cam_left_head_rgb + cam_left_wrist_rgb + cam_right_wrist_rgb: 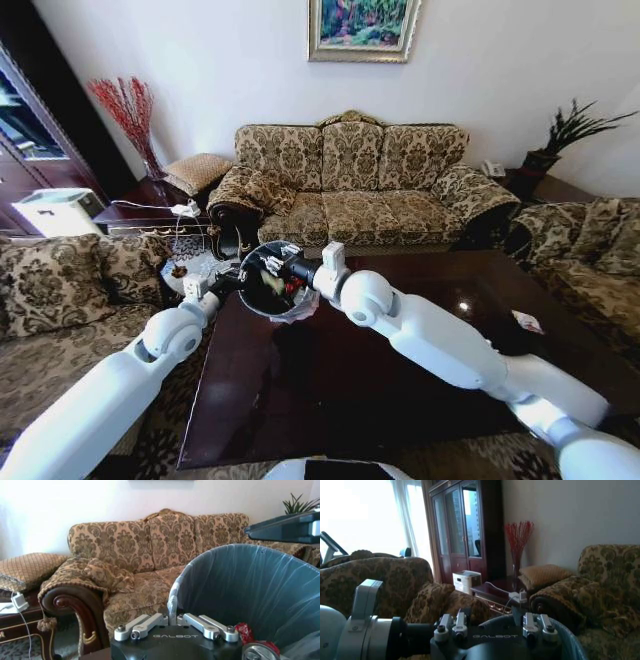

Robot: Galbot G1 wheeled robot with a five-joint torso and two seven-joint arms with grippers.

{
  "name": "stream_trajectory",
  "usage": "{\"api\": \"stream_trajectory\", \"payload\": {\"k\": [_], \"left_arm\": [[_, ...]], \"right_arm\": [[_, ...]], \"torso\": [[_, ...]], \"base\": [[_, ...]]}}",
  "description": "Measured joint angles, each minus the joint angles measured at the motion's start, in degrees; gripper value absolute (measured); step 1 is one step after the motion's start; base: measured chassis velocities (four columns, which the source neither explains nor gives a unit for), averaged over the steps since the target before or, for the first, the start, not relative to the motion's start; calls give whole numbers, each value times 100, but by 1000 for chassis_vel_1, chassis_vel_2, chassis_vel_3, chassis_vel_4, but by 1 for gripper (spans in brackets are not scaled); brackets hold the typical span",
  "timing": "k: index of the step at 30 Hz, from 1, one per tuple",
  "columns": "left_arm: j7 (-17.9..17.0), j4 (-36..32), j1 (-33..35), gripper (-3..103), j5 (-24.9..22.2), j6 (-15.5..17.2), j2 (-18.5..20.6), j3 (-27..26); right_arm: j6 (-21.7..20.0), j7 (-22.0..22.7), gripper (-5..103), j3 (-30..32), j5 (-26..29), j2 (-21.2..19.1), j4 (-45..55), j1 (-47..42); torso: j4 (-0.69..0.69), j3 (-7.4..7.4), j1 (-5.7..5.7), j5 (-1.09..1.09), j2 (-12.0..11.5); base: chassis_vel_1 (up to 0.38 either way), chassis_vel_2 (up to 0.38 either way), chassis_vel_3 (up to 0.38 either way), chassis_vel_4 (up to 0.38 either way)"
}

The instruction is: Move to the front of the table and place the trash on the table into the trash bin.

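The trash bin [272, 283], black with a thin whitish liner, hangs tipped over the far left corner of the dark glossy table [380, 390]. My left gripper [228, 283] is shut on the bin's rim [175, 592]; in the left wrist view its fingers [150, 624] pinch the lined edge. My right gripper [268, 266] hovers at the bin's mouth, open and holding nothing, its fingers [451, 624] spread above the rim [565, 633]. Red trash [244, 630] lies inside the bin. A small red-and-white wrapper [527, 321] rests near the table's right edge.
A patterned sofa [350, 180] stands behind the table, an armchair [60, 300] to the left and another sofa [590, 260] to the right. A small side table [165, 215] with cables sits at the back left, beside a dark cabinet [460, 536].
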Motion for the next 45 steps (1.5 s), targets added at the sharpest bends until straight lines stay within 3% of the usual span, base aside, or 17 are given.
{"api": "stream_trajectory", "payload": {"k": [4, 6, 9, 10, 13, 18, 21, 23, 27, 28, 29, 31, 34, 45], "left_arm": [[-3, 1, 27, 3, 1, 1, -6, -5], [-9, 3, 29, 3, 2, 1, -15, -8], [-102, 12, 58, 3, 13, 0, -63, -31], [-102, 12, 58, 3, 13, 0, -63, -31], [-167, 12, 190, 3, 41, 15, -102, -184], [-268, -31, 475, 3, 91, 118, -205, -536], [-310, -118, 736, 3, 123, 173, -290, -857], [-304, -243, 904, 3, 126, 211, -399, -1080], [-279, -385, 1025, 3, 149, 219, -557, -1212], [-279, -385, 1025, 3, 149, 219, -557, -1212], [-262, -435, 1072, 3, 198, 219, -604, -1221], [-220, -486, 1113, 3, 279, 219, -651, -1217], [-220, -541, 1106, 3, 309, 216, -677, -1160], [-305, -772, 1133, 3, 302, 165, -705, -1150]], "right_arm": [[68, 69, 70, 108, -43, 3, 39, -71], [73, 102, 70, 173, -43, 3, 65, -79], [102, 293, 86, 567, -47, -108, 211, -239], [102, 293, 86, 567, -47, -108, 211, -239], [62, 371, 99, 1204, -148, -507, 392, -745], [163, 591, 100, 1709, -541, -939, 445, -1276], [256, 725, 100, 2078, -1029, -1110, 461, -1721], [355, 809, 100, 2826, -1666, -1199, 569, -2663], [421, 858, 100, 3830, -2280, -1009, 802, -4141], [421, 858, 100, 3830, -2280, -1009, 802, -4141], [460, 823, 100, 4287, -2531, -868, 907, -4802], [626, 603, 100, 4928, -2893, -654, 1003, -5672], [773, 396, 100, 5430, -3169, -453, 1054, -6234], [838, 394, 100, 5796, -3230, -204, 1184, -6488]], "torso": [[0, 0, 1, 0, 0], [0, 0, 0, 0, 0], [1, 0, 0, 0, 0], [1, 0, 0, 0, 0], [-1, 0, 1, 2, 0], [-7, 0, 0, -2, 0], [2, 0, 0, 4, 0], [4, -1, 0, -4, 0], [-2, -1, 0, 4, 0], [-2, -1, 0, 4, 0], [-4, -1, 0, 2, 0], [-4, -1, -2, 3, 1], [-3, -2, -2, 0, 2], [1, 0, 0, -1, 1]], "base": [[0, 0, 0, 0], [0, 0, 0, 0], [0, 0, 0, 0], [0, 0, 0, 0], [0, 0, 0, 0], [0, 0, 0, 0], [0, 0, 0, 0], [0, 0, 0, 0], [0, 0, 0, 0], [0, 0, 0, 0], [0, 0, 0, 0], [0, 0, 0, 0], [0, 0, 0, 0], [-90, -86, 108, 76]]}}
